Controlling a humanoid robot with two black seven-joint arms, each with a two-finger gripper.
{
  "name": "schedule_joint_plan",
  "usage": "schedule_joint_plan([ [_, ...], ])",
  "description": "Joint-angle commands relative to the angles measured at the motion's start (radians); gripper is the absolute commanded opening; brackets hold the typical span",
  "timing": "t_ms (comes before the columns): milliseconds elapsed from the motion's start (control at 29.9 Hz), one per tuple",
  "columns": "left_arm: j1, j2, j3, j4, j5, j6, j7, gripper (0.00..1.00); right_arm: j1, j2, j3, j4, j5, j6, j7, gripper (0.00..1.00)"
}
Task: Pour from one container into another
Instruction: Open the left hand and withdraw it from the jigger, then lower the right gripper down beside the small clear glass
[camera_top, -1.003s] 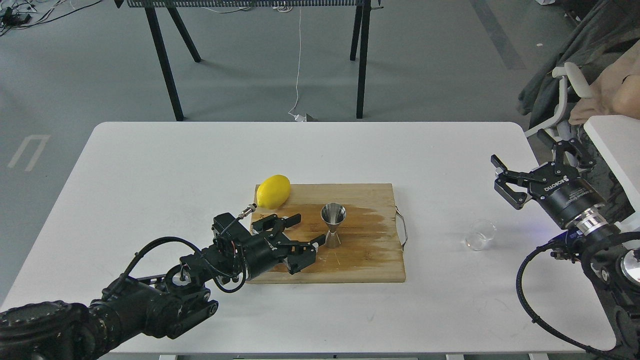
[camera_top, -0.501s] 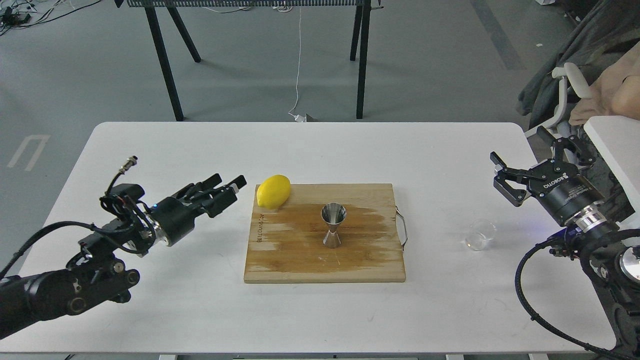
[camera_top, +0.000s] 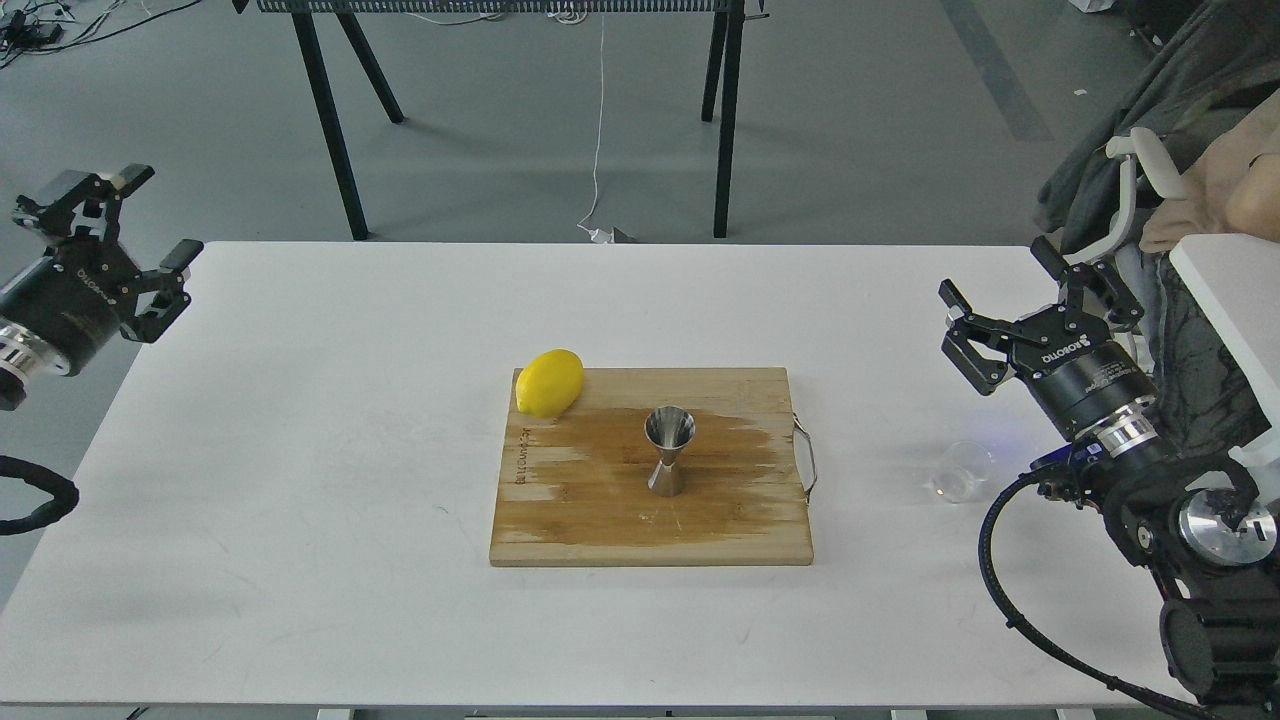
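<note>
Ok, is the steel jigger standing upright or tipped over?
Upright: the jigger stands on its lower cone on the cutting board, open mouth up.

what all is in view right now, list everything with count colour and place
table: one, white, fills the middle of the view
cutting board: one, light wood with a darker wet-looking patch and a metal handle on its right edge, centre of the table
lemon: one, yellow, on the board's far left corner
jigger: one, shiny steel, upright mid-board
glass cup: one, clear, upright on the table right of the board
trestle legs: black, on the grey floor beyond the table
chair: one, white frame, draped cloth, far right
left tool: black, open, empty, at the table's far left corner
right tool: black, open, empty, raised beyond the cup
</note>
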Motion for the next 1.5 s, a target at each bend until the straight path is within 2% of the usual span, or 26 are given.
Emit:
schedule_joint_plan([
  [0, 0.018, -0.007, 0.0, 0.018, -0.185, 0.0, 0.0, 0.87, -0.079, -0.018, 0.056, 0.094, 0.067, -0.012, 0.001, 0.97],
  [201, 0.053, -0.027, -0.003, 0.018, -0.234, 0.0, 0.0, 0.87, -0.245, -0.026, 0.212, 0.278, 0.071, -0.359, 0.001, 0.97],
  [301, 0.07, -0.051, -0.003, 0.018, -0.234, 0.0, 0.0, 0.87, -0.326, -0.049, 0.268, 0.339, 0.07, -0.497, 0.001, 0.98],
  [368, 0.081, -0.056, -0.003, 0.019, -0.234, 0.0, 0.0, 0.87, -0.387, -0.058, 0.285, 0.374, 0.07, -0.571, 0.001, 0.98],
  [602, 0.091, -0.083, -0.003, 0.021, -0.234, 0.0, 0.0, 0.87, -0.504, -0.07, 0.282, 0.41, 0.062, -0.719, 0.011, 0.98],
  [735, 0.091, -0.088, -0.003, 0.021, -0.234, 0.0, 0.0, 0.87, -0.492, -0.066, 0.26, 0.396, 0.009, -0.778, 0.033, 0.98],
  [902, 0.09, -0.099, -0.003, 0.021, -0.234, 0.0, 0.0, 0.87, -0.388, -0.058, 0.204, 0.316, -0.04, -0.849, 0.034, 0.98],
  [1470, 0.091, -0.125, 0.0, 0.071, -0.231, 0.0, 0.0, 0.87, -0.254, -0.046, 0.015, 0.206, -0.045, -0.858, 0.09, 0.98],
])
